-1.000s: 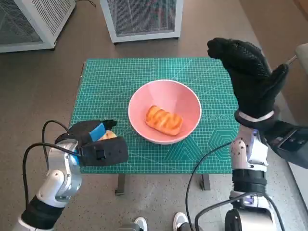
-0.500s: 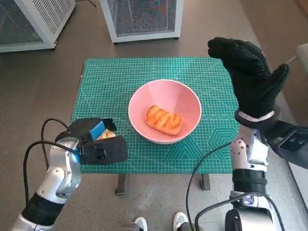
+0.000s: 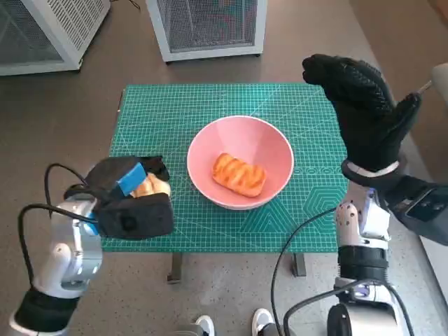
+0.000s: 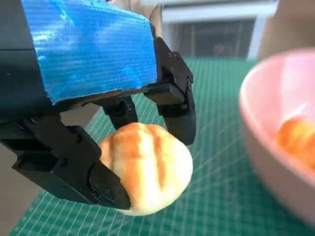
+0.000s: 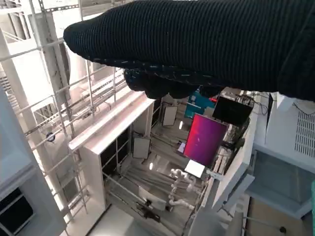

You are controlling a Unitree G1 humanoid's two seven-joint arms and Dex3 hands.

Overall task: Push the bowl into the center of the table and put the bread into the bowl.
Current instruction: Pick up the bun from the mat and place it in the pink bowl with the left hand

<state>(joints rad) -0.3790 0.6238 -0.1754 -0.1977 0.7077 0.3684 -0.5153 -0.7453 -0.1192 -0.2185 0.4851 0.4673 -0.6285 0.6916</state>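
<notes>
Our left hand is lifting its bread higher than before, squeezing it tight to carry it to the bowl. Our right hand is waiting, fingers apart.

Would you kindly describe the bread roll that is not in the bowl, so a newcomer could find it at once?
On the green mat, look to the robot's left of the pink bowl. There the left hand holds a pale bread roll between its black fingers. The other bread lies browner and glazed inside the bowl.
</notes>
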